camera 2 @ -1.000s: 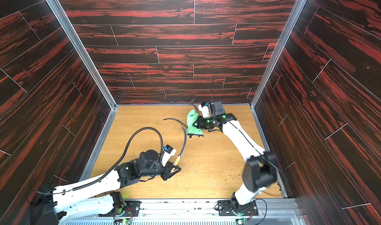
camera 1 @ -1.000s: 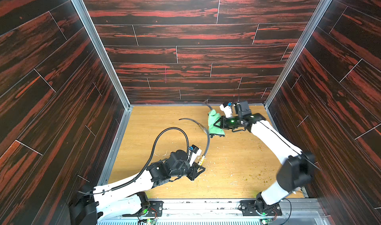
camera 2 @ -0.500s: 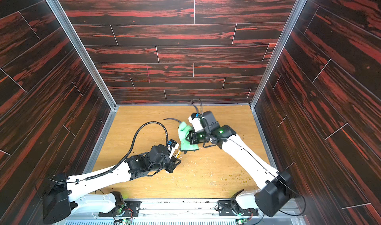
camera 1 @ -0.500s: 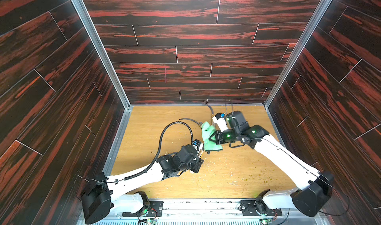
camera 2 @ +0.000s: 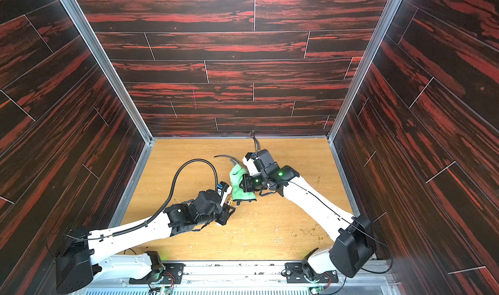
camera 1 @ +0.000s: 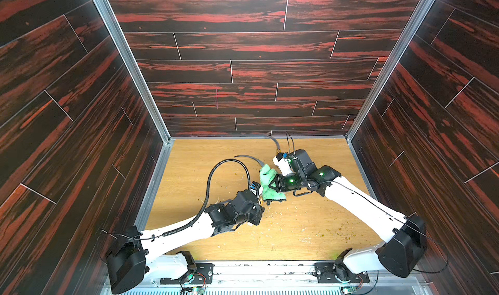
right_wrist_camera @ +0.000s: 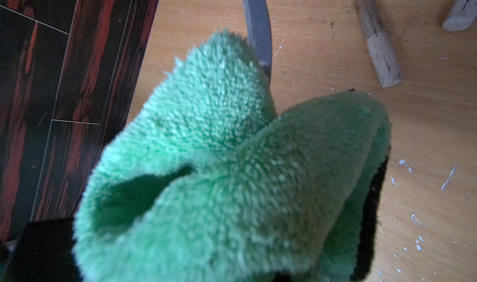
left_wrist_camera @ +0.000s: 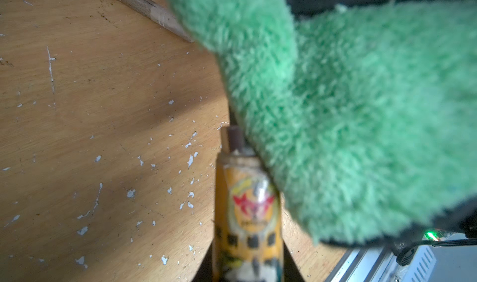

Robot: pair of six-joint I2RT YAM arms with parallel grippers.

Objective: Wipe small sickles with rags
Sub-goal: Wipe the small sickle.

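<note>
Both arms have drawn together since a second ago: the rag [camera 1: 267,183] has slid down the curved blade and now sits right against the left gripper [camera 1: 259,201], where before the two were well apart. The left gripper is clamped tight on the handle of a sickle [left_wrist_camera: 249,216], with the yellow-black label band showing between its jaws in the left wrist view. The right gripper [camera 1: 273,186] is closed on the rag, pinching it into a fold that drapes over the blade just beyond the handle. Past the far edge of the rag the grey blade [right_wrist_camera: 258,27] curves out uncovered. A second sickle handle [right_wrist_camera: 378,51] lies flat on the wooden tabletop [camera 1: 189,177] near the rag but not touching it. The butt of a third handle [right_wrist_camera: 459,12] lies farther from the rag. White flecks [left_wrist_camera: 189,160] are scattered on the wood beside the rag.
</note>
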